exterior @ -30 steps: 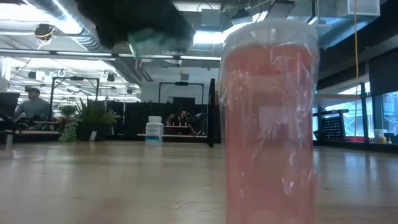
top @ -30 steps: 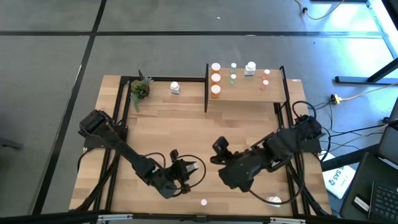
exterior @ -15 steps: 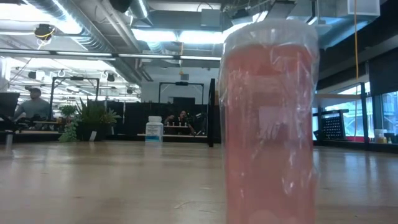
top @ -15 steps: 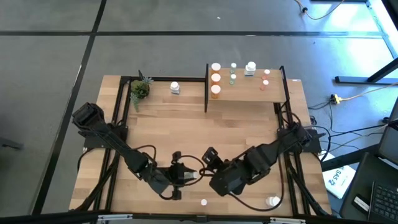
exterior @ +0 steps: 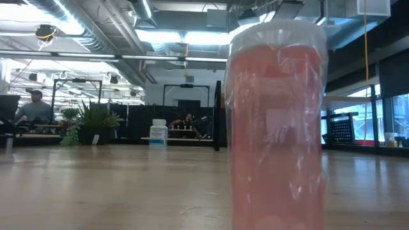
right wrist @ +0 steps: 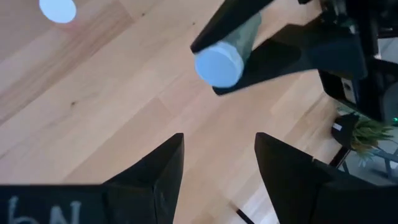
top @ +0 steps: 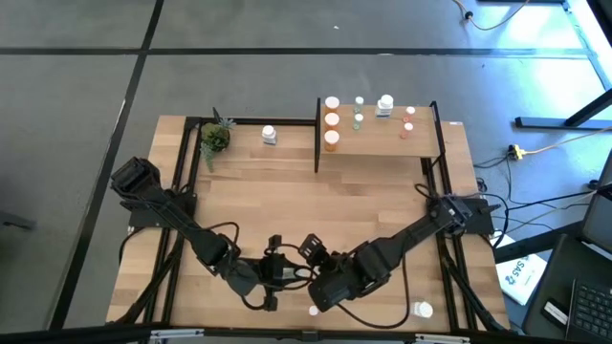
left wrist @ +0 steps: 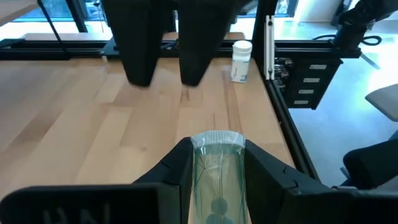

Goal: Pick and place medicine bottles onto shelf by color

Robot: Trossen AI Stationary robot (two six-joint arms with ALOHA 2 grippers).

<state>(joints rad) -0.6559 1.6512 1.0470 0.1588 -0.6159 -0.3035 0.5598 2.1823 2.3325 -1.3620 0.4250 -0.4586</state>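
Note:
My left gripper [top: 283, 271] is near the table's near edge and is shut on a green medicine bottle [left wrist: 217, 180] with a white cap [right wrist: 217, 64]. My right gripper [top: 311, 250] is open. Its two fingers [left wrist: 138, 43] point down at the table just beyond the bottle's cap and touch nothing. A pinkish-red bottle [top: 313, 310] stands upright at the near edge and fills the low view [exterior: 278, 128]. The shelf [top: 382, 143] at the far right carries orange [top: 331, 119], green, white and pinkish bottles. My left gripper pinches the green bottle's body [left wrist: 217, 168] between its two fingers, one on each side. The fingers lie level and run along the bottle. The bottle lies level in the hold, its cap end [left wrist: 217, 140] sticking out past the fingertips, clear of the tabletop.
A white bottle [top: 421, 309] stands at the near right corner and also shows in the left wrist view [left wrist: 241, 60]. Another white bottle [top: 269, 135] stands at the far edge beside a small potted plant [top: 214, 137]. Black frame rails run along both table sides.
My right gripper has gone toward the table's left and near edges, close up to my left gripper and the green bottle. My left gripper with the bottle has left the top of the low view.

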